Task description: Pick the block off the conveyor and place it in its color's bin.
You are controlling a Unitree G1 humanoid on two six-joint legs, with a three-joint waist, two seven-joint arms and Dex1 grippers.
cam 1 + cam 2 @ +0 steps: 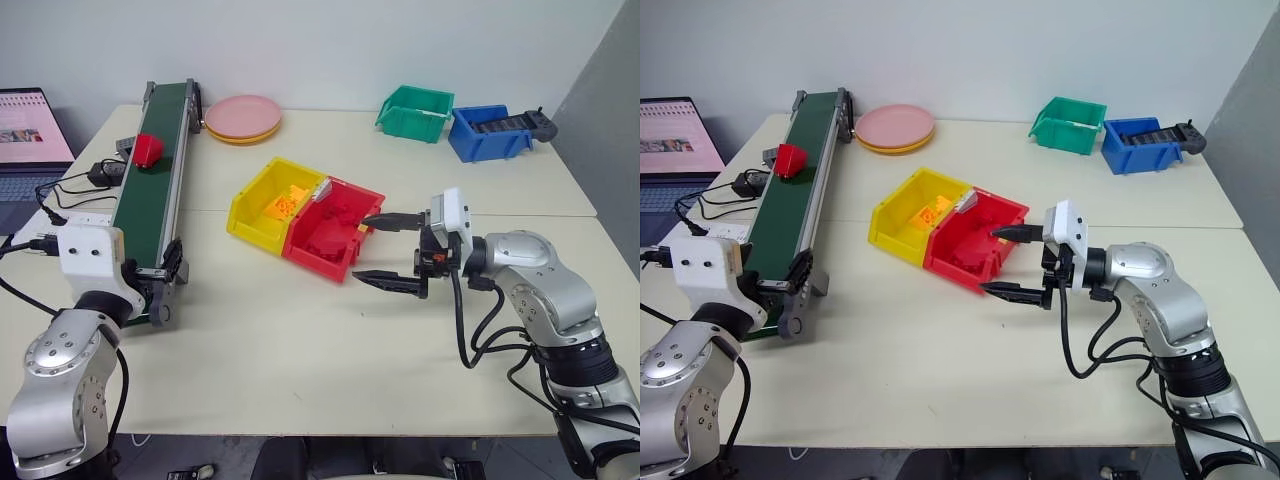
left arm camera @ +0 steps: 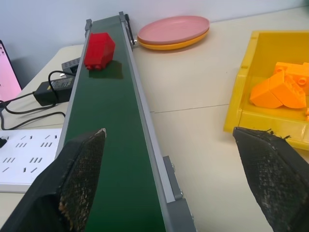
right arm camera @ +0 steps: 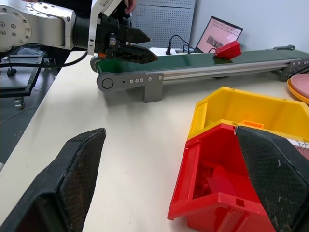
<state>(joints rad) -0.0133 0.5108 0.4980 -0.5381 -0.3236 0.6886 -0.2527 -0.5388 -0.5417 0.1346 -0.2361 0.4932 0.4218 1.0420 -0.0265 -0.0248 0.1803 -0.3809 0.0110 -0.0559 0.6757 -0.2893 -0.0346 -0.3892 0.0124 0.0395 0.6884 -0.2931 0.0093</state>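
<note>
Cream tabletop [image 1: 300, 350] carries everything here. Along its left side runs the conveyor [image 1: 150, 190], a long dark green belt between grey rails. Near the middle of the table sits the red bin [image 1: 335, 240], joined to a yellow bin [image 1: 262, 205] that holds orange pieces; red pieces lie inside the red one. A green bin [image 1: 412, 112] and a blue bin [image 1: 490, 132] stand side by side at the far right, and pink plates [image 1: 243, 118] rest by the belt's far end.

At the belt's near end, the left gripper [image 2: 169, 145] points along the belt with its fingers spread wide and nothing between them. Just beside the red bin's near right edge, the right gripper [image 1: 390, 252] also has its fingers wide apart and empty.

Smallest, the block [image 1: 148, 150] lies on the belt toward its far end, well ahead of the left fingers [image 2: 79, 169].
</note>
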